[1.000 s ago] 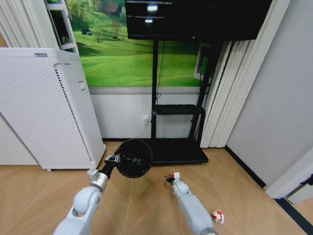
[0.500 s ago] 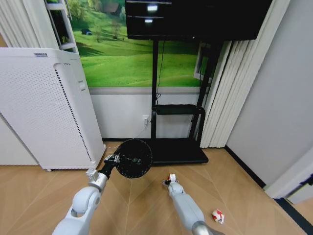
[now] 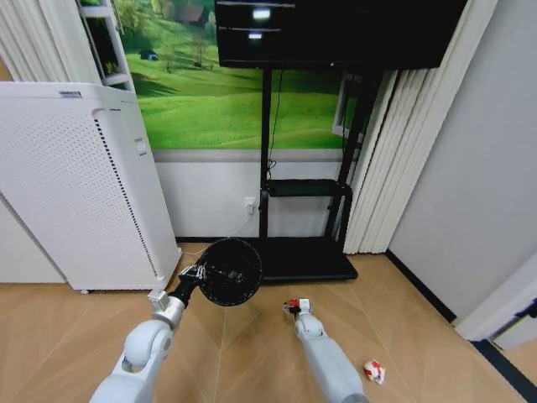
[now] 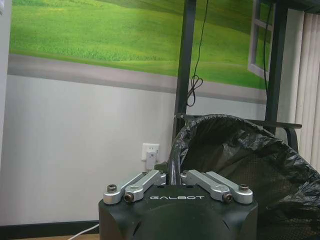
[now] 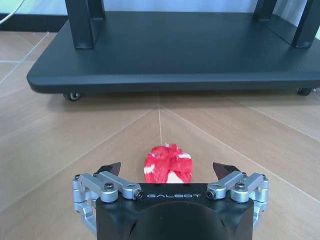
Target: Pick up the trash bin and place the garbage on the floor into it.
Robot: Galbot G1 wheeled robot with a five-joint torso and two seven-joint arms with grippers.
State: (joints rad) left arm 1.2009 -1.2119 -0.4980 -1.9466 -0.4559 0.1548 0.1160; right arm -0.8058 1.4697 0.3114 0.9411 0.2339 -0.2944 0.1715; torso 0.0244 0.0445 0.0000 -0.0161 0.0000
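**Head view: bin held on the left, right gripper down at a red wad**

Head view showed your left gripper (image 3: 195, 274) clamped on the rim of the trash bin (image 3: 231, 270), which hung off the wooden floor (image 3: 75, 344) with its mouth tipped toward the camera, in front of the black TV stand base (image 3: 298, 259) and beside the white air purifier (image 3: 80, 185). From the left wrist camera you could see that gripper (image 4: 175, 176) with its jaws pinched narrow onto the rim of the bin (image 4: 235, 160), which was lined with a black bag.

Your right gripper (image 3: 298, 306) sat low, reaching forward just short of the stand base. The right wrist view had that gripper (image 5: 167, 170) with its jaws spread wide, holding nothing, and a red wad (image 5: 168, 163) lying on the floor between the fingertips. You could not tell whether either tip touched it.

A red-and-white wad (image 3: 373, 369) lay on the floor well to the right of the right arm.
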